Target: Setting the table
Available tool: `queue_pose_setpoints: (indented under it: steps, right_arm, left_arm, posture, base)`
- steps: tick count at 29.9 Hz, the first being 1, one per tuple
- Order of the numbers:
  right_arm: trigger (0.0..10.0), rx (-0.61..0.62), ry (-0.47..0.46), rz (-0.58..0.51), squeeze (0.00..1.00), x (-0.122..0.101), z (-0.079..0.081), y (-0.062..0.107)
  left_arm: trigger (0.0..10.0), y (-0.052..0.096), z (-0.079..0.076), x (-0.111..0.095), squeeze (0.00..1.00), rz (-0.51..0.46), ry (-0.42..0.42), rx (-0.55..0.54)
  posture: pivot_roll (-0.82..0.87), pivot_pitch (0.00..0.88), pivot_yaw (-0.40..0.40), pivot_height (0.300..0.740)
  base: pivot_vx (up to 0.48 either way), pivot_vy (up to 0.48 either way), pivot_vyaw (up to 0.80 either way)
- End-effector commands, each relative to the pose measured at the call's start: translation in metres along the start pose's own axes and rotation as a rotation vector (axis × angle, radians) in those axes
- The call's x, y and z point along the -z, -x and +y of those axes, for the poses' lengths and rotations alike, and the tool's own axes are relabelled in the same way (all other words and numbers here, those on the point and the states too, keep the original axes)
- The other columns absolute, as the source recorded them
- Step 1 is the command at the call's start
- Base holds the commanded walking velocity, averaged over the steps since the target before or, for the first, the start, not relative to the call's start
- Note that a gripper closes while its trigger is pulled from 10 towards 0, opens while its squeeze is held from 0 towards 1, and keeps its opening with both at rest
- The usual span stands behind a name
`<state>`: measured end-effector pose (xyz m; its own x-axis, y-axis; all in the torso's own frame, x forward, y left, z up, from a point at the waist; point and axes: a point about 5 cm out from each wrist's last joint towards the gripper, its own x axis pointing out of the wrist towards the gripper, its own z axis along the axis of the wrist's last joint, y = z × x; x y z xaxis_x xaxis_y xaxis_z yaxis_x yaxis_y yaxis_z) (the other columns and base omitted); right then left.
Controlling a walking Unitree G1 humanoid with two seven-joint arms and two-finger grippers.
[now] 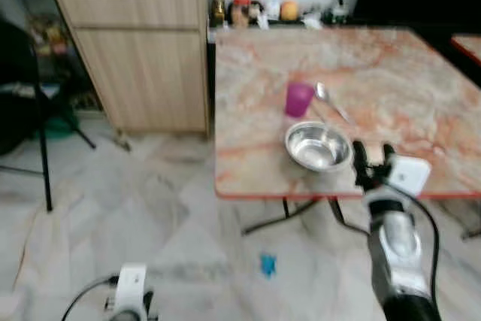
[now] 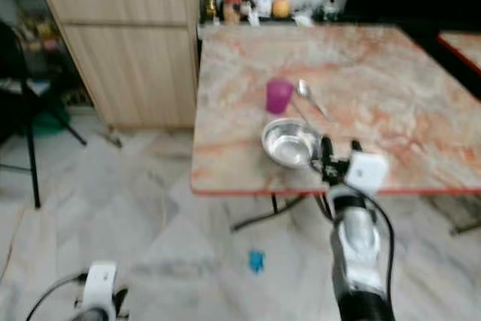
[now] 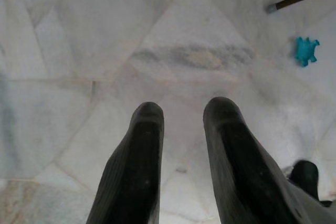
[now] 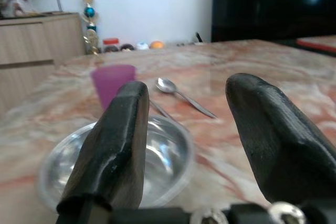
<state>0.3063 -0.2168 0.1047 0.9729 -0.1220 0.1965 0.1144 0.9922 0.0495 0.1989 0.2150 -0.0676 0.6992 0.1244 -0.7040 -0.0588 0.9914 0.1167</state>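
A steel bowl [image 1: 318,145] sits near the front edge of the marble table [image 1: 391,65]. Just behind it stand a purple cup [image 1: 299,98] and a metal spoon [image 1: 329,100]. My right gripper [image 1: 373,162] hovers at the table's front edge, just right of the bowl, open and holding nothing. In the right wrist view its left finger partly hides the bowl [image 4: 157,156], with the cup [image 4: 111,82] and spoon [image 4: 181,94] beyond. My left gripper [image 3: 181,111] hangs low over the floor, open and holding nothing.
A wooden cabinet [image 1: 139,43] stands left of the table. Jars and bottles [image 1: 248,9] line the table's far edge. A small blue object [image 1: 267,264] lies on the marble floor under the table's front. A dark chair [image 1: 30,110] is at the far left.
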Motion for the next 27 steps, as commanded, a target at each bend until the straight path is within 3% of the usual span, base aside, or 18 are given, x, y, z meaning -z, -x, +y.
queue_pose_setpoints:
  steps: [1,13,27]
  right_arm:
    - [10.0,-0.002,-0.006,-0.003,0.00,-0.0007,0.0005,-0.0004]
    - [10.0,-0.002,-0.008,0.001,0.00,0.0004,0.0001,0.0004]
    - [10.0,0.017,-0.006,0.004,0.00,0.0008,-0.0057,0.0046]
  left_arm:
    - [10.0,0.0008,0.0002,0.0034,0.00,0.013,-0.006,0.003]
    - [10.0,0.0011,-0.0015,0.0041,0.00,0.011,-0.006,0.008]
    - [10.0,0.0014,-0.0026,0.0039,0.00,-0.002,0.000,0.008]
  posture:
    - [0.08,0.000,-0.043,0.740]
    - [0.08,0.000,-0.045,0.740]
    - [0.08,0.000,-0.050,0.740]
  base:
    - [0.307,0.000,0.00]
    - [0.308,0.000,0.00]
    - [0.000,0.000,0.00]
